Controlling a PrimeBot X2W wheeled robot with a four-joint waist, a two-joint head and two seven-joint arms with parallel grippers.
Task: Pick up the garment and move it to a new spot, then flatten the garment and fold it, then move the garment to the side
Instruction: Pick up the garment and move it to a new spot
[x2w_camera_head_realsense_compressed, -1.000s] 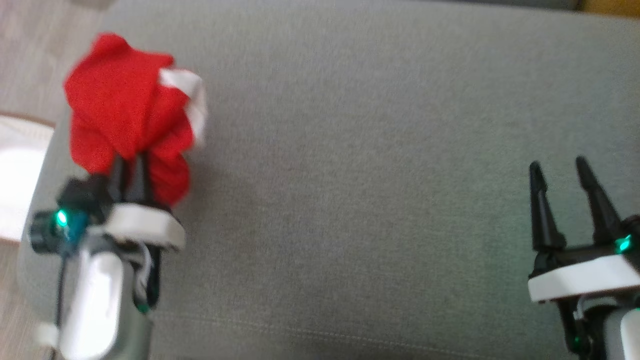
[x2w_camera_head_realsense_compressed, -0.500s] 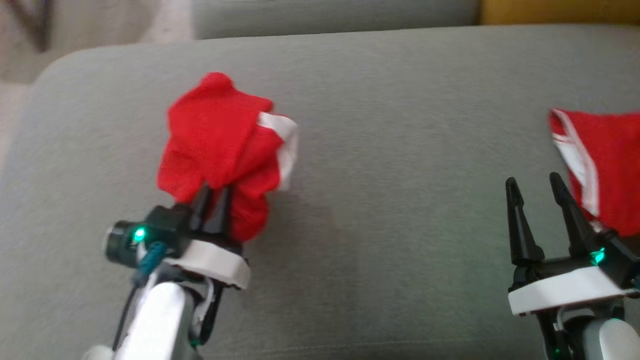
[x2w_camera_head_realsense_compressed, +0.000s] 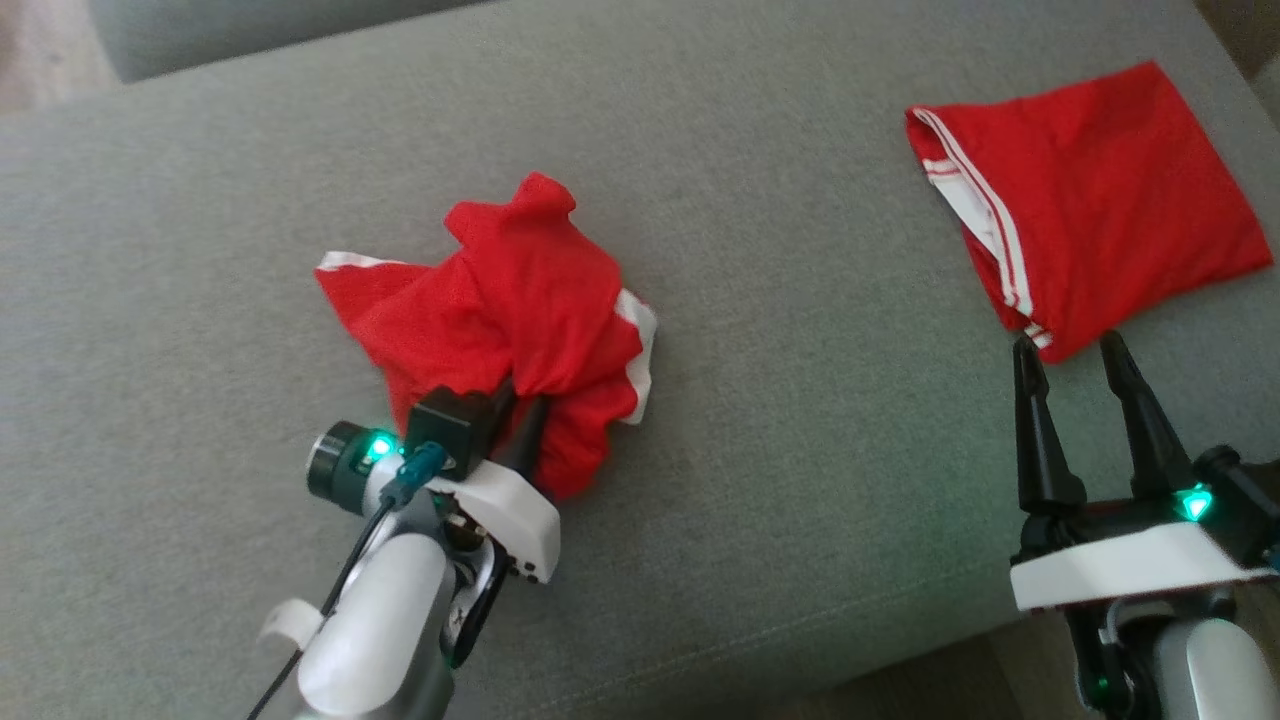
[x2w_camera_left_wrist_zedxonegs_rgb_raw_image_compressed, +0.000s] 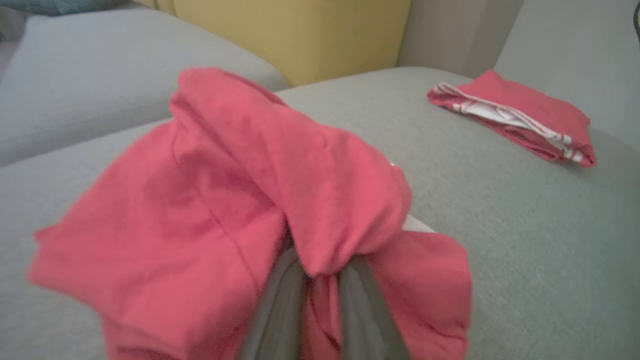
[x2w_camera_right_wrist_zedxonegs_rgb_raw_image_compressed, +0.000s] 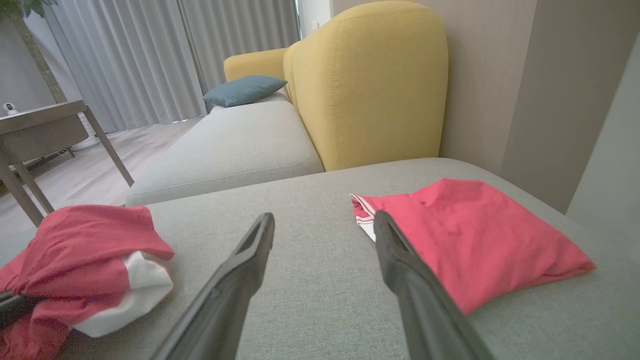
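Note:
The garment (x2w_camera_head_realsense_compressed: 520, 290) is a crumpled red piece with white trim, bunched on the grey sofa cushion (x2w_camera_head_realsense_compressed: 820, 420). My left gripper (x2w_camera_head_realsense_compressed: 517, 398) is shut on its near folds, fingertips buried in cloth. In the left wrist view the garment (x2w_camera_left_wrist_zedxonegs_rgb_raw_image_compressed: 240, 200) drapes over the left gripper (x2w_camera_left_wrist_zedxonegs_rgb_raw_image_compressed: 317, 280). The right wrist view has the garment (x2w_camera_right_wrist_zedxonegs_rgb_raw_image_compressed: 85, 255) at its lower left. My right gripper (x2w_camera_head_realsense_compressed: 1065, 345) stands open and holds nothing, its tips just short of a folded red garment (x2w_camera_head_realsense_compressed: 1100, 210). In its own view the right gripper (x2w_camera_right_wrist_zedxonegs_rgb_raw_image_compressed: 322, 217) is spread above bare cushion.
The folded red garment (x2w_camera_right_wrist_zedxonegs_rgb_raw_image_compressed: 475, 235) lies flat at the cushion's far right end, also seen from the left wrist (x2w_camera_left_wrist_zedxonegs_rgb_raw_image_compressed: 515, 117). Beyond stand a yellow armchair (x2w_camera_right_wrist_zedxonegs_rgb_raw_image_compressed: 370, 75), a second grey cushion with a blue pillow (x2w_camera_right_wrist_zedxonegs_rgb_raw_image_compressed: 245, 90), and a table (x2w_camera_right_wrist_zedxonegs_rgb_raw_image_compressed: 40, 125). The cushion's front edge runs close to both wrists.
The head camera has swung right, bringing the folded garment into view. The held garment has come down from hanging to resting spread on the cushion. The left grip and the open right jaws are unchanged.

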